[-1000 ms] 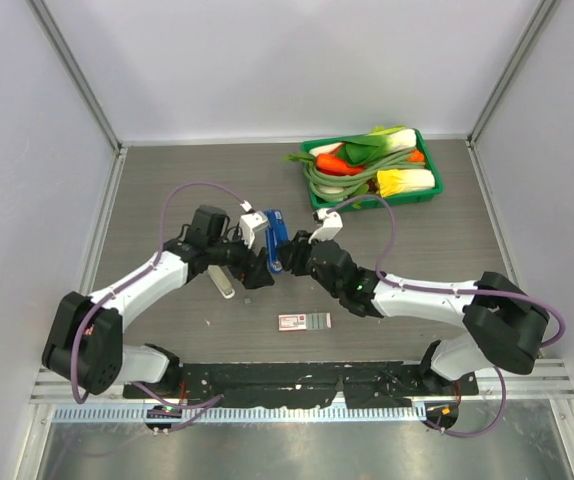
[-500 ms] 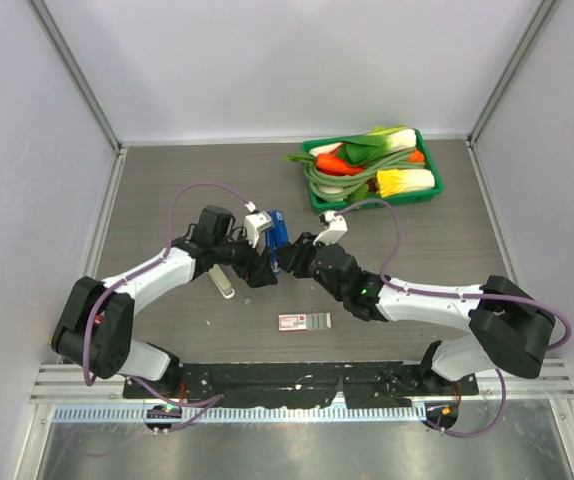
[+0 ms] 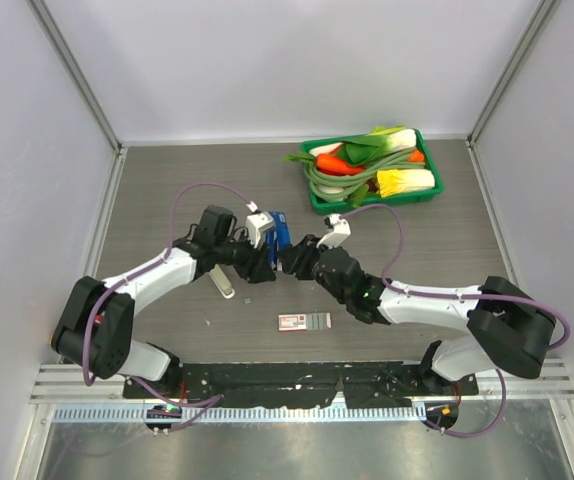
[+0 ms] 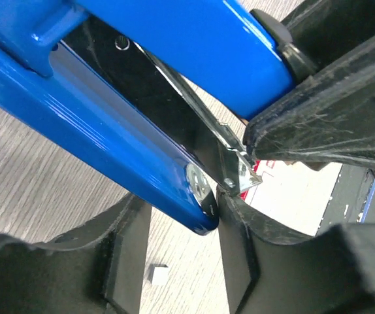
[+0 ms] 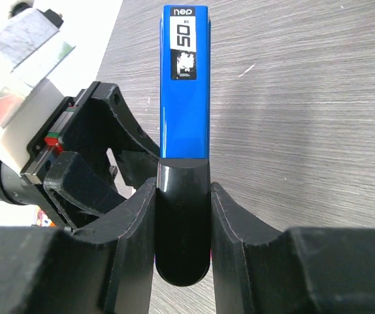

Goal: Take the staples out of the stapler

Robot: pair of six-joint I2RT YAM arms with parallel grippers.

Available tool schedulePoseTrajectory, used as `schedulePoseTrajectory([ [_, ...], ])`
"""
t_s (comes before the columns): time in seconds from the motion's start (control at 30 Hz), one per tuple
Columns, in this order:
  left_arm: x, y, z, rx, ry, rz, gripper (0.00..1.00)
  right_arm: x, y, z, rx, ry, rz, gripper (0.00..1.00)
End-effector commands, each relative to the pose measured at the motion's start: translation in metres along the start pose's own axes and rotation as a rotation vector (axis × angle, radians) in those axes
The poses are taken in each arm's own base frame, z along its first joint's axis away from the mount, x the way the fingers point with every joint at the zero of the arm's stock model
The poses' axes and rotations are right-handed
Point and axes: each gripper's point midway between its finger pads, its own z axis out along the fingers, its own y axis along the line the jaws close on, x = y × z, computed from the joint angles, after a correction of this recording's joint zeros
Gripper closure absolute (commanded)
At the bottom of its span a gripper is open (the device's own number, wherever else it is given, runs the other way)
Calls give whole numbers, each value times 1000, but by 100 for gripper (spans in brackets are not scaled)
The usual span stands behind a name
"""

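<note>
A pale grey stick (image 3: 225, 282) lies on the table (image 3: 167, 190) just left of and nearer than the left gripper (image 3: 264, 262). That gripper reaches in from the left, and its fingers (image 4: 125, 248) are closing on the lower blue arm of the stapler (image 3: 277, 233), close to that arm's tip. In the left wrist view the stapler is splayed open. Its two blue arms part around a black inner face, along which runs a thin silvery strip (image 4: 204, 118).

From above, the stapler's long axis runs near to far at the middle of the table. Its blue end points far and its near end is lost between the two grippers.

The right gripper (image 3: 289, 258) comes in from the right. Its fingers (image 5: 142, 216) are squeezed tight on the stapler's black end, with the labelled blue top pointing away from them.

A flat red-and-white box (image 3: 304, 321) lies nearer on the table. A green basket (image 3: 432, 185) of vegetables sits far right.
</note>
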Motion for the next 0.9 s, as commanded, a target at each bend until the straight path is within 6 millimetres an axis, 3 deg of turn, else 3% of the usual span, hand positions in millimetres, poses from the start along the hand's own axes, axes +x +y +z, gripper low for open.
schedulePoseTrajectory([
  [0.0, -27, 8, -1, -32, -84, 70, 58, -22, 36, -12, -133, -53, 87, 99],
  [0.3, -27, 32, -3, -165, -83, 149, 70, -7, 14, -31, -87, 21, 11, 99],
  [0.43, -28, 41, -3, -250, -67, 238, 71, -13, 12, -50, -99, 31, -39, 99],
  [0.87, -21, 46, 19, -442, 25, 504, 78, -19, -5, -105, -100, 77, -99, 99],
])
